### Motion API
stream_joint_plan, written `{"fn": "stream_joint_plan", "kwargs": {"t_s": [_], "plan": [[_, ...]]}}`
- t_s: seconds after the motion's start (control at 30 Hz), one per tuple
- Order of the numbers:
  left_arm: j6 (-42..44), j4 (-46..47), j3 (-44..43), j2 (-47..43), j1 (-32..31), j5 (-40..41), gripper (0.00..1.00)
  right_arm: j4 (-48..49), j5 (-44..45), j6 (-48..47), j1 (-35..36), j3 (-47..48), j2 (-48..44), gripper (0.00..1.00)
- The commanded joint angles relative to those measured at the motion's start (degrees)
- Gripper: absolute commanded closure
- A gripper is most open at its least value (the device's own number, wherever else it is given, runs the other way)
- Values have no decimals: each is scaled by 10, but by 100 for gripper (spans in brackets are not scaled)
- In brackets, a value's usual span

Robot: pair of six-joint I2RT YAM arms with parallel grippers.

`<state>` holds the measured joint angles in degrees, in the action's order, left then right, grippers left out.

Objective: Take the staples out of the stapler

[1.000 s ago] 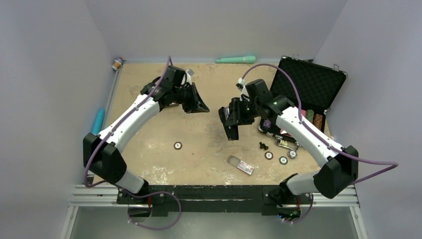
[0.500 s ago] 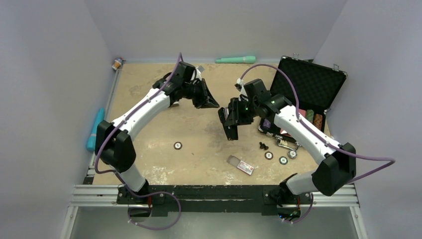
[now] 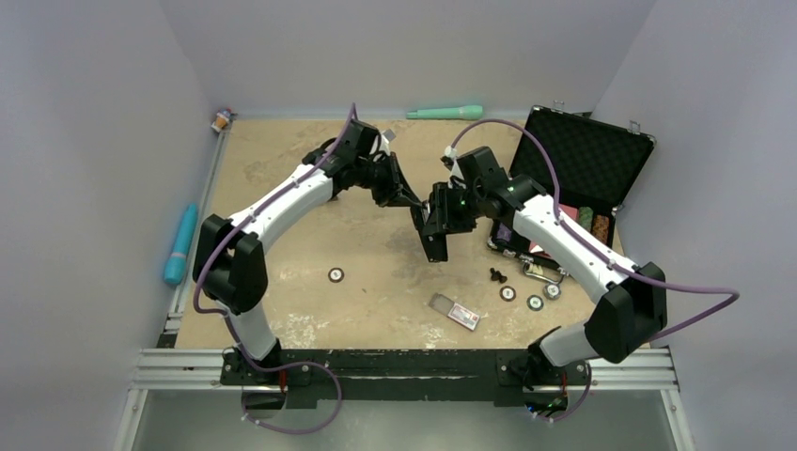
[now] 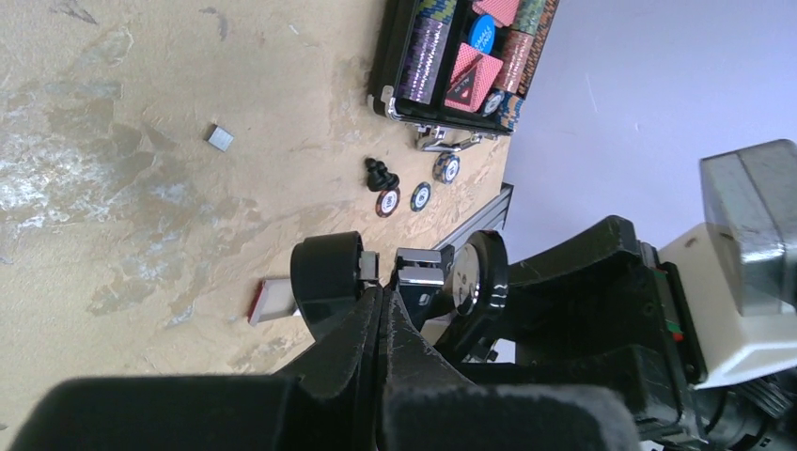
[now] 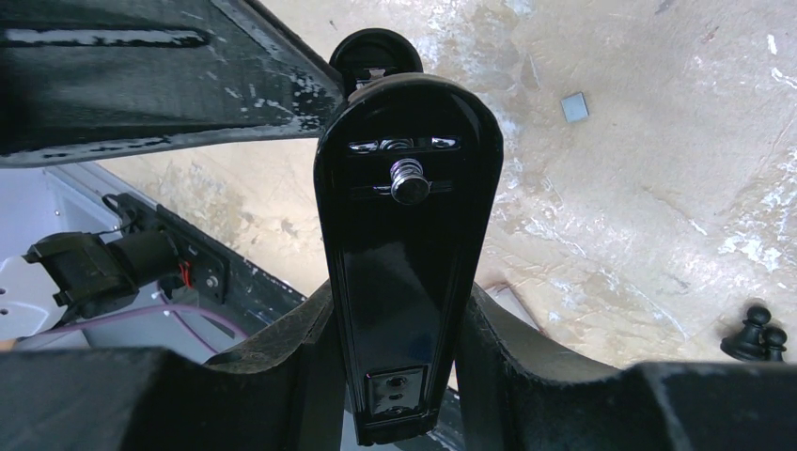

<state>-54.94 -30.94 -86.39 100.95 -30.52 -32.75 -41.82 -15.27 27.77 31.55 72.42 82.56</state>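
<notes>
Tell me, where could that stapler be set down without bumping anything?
Widest bare sand: near left, between the lone poker chip and the near edge of the table. Also far left, beside the small bottle. Crowded: near right, around the chess pawns, three chips and open case.

The top camera looks steeply down from above and behind the 2 arm bases across the whole table (image 3: 395, 272), while each wrist camera peers at close range along its own fingers (image 4: 334, 362), both catching the stapler (image 5: 404, 235) and the black pawns (image 4: 381, 173) that the top view shows small.
</notes>
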Motion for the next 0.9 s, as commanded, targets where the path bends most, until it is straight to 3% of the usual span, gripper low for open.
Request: {"fn": "stream_joint_plan", "kwargs": {"t_s": [0.0, 0.87], "plan": [[9, 7, -12, 4, -3, -11, 100, 36, -6, -6, 0, 38, -9, 100], [39, -29, 60, -34, -3, 9, 100, 44, -2, 9, -1, 51, -29, 100]]}}
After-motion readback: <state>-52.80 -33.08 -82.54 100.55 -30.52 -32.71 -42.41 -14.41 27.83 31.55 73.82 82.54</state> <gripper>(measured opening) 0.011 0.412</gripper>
